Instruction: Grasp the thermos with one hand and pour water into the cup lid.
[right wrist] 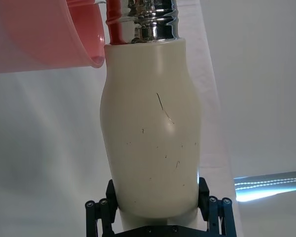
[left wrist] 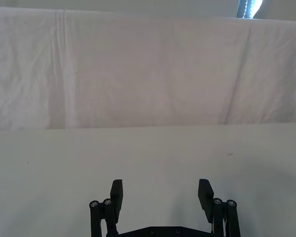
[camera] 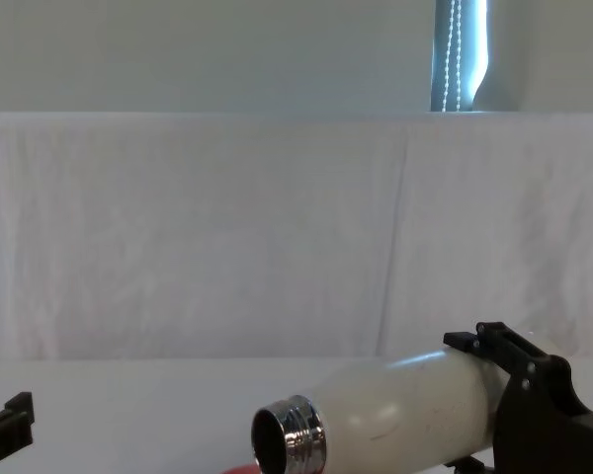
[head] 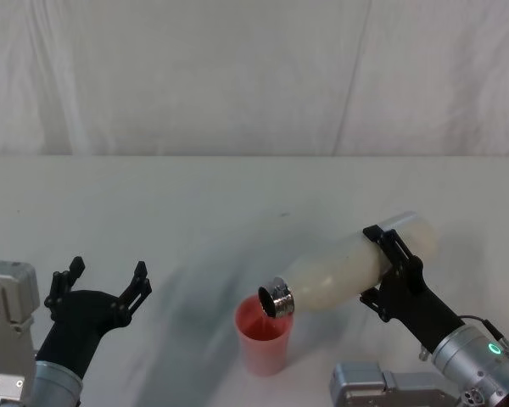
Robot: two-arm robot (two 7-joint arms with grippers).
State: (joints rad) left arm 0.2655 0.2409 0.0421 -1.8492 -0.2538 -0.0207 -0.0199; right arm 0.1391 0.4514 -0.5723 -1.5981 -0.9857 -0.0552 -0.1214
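The cream-white thermos (head: 348, 270) lies tipped almost flat in the air, its steel neck (head: 277, 298) right over the mouth of the pink cup lid (head: 263, 337), which stands upright on the table. My right gripper (head: 392, 275) is shut on the thermos body near its base; its fingers (right wrist: 101, 211) clamp both sides of the thermos (right wrist: 153, 143), with the cup lid (right wrist: 44, 34) beyond the neck. From the chest, the thermos (camera: 395, 415) points left, its open mouth facing the camera. My left gripper (head: 106, 284) rests open at the near left, holding nothing.
A white cloth hangs as a backdrop behind the table. A grey block (head: 377, 386) of the robot sits at the near edge, right of the cup lid.
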